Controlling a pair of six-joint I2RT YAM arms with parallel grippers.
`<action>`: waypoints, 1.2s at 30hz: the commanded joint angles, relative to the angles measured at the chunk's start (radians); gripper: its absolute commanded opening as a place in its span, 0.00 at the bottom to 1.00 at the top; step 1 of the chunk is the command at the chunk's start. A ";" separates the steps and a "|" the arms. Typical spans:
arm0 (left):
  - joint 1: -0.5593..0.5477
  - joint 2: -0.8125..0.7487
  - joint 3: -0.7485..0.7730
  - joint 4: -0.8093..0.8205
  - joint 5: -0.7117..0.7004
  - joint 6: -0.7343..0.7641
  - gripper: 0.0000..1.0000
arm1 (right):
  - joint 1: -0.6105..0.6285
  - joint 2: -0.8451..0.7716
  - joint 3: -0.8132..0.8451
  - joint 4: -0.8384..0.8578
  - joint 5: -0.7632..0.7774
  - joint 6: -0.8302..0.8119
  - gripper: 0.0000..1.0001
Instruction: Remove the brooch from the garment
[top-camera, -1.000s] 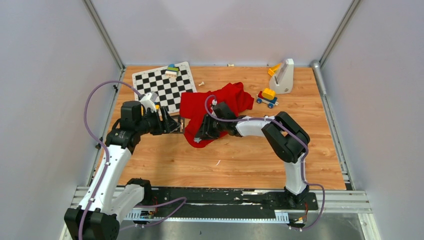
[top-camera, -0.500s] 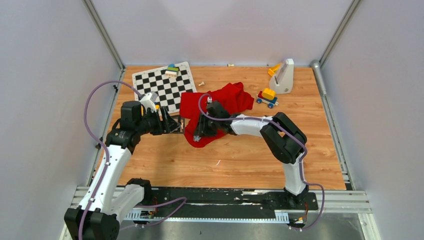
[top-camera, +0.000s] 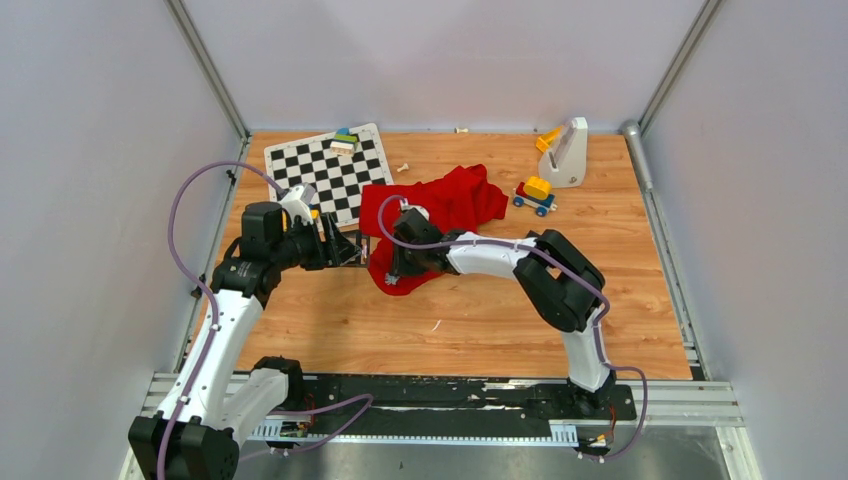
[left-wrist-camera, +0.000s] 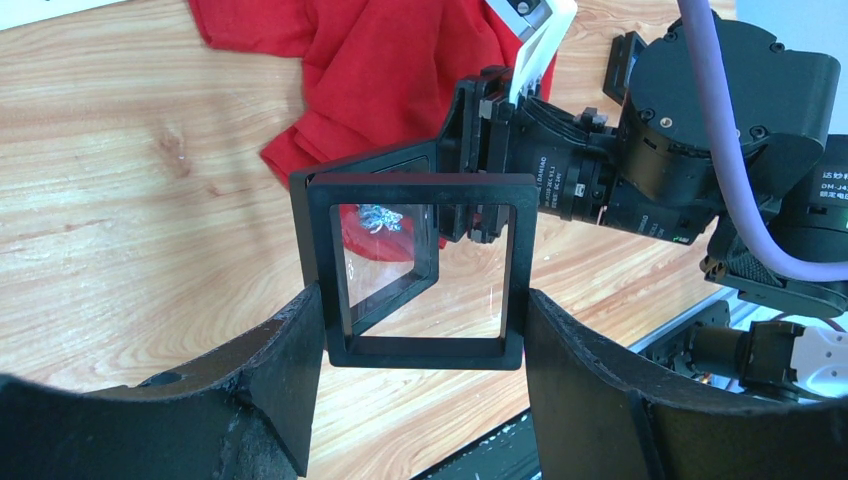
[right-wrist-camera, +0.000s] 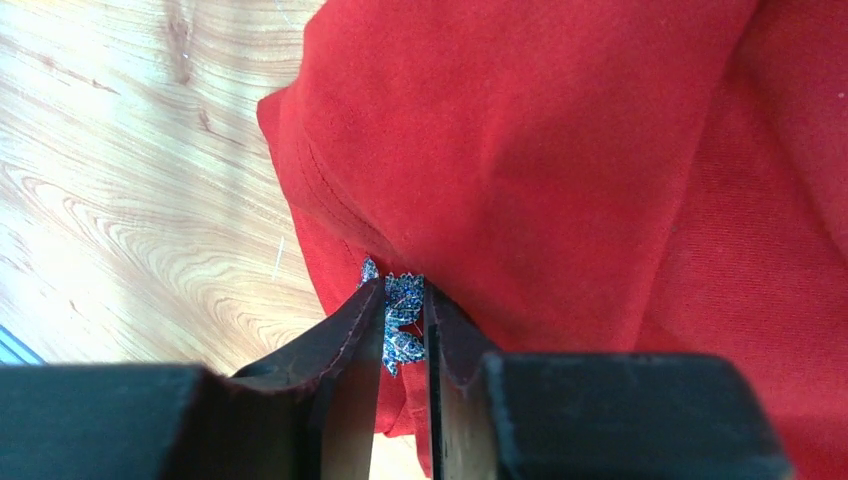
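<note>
A red garment lies crumpled mid-table; it also shows in the right wrist view and the left wrist view. A silver-blue leaf brooch is pinned near its lower hem; it shows in the top view and, through the box, in the left wrist view. My right gripper is closing on the brooch; in the top view it sits over the hem. My left gripper is shut on an open black-framed clear box, held just left of the garment.
A checkerboard mat with small blocks lies at the back left. A toy car and a white stand sit at the back right. A small screw lies behind the garment. The table's front rail runs along the near edge.
My right gripper has stayed at the hem and is now closing on the brooch. The left arm and its box have not moved.
</note>
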 joint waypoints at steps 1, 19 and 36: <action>0.008 -0.004 0.001 0.026 0.016 0.016 0.27 | -0.001 -0.028 -0.007 -0.010 -0.060 0.001 0.19; 0.008 0.002 -0.005 0.032 0.028 0.011 0.27 | -0.090 -0.207 -0.174 0.140 -0.300 0.072 0.00; 0.006 0.102 -0.169 0.352 0.285 -0.221 0.24 | -0.219 -0.501 -0.331 0.217 -0.474 0.127 0.00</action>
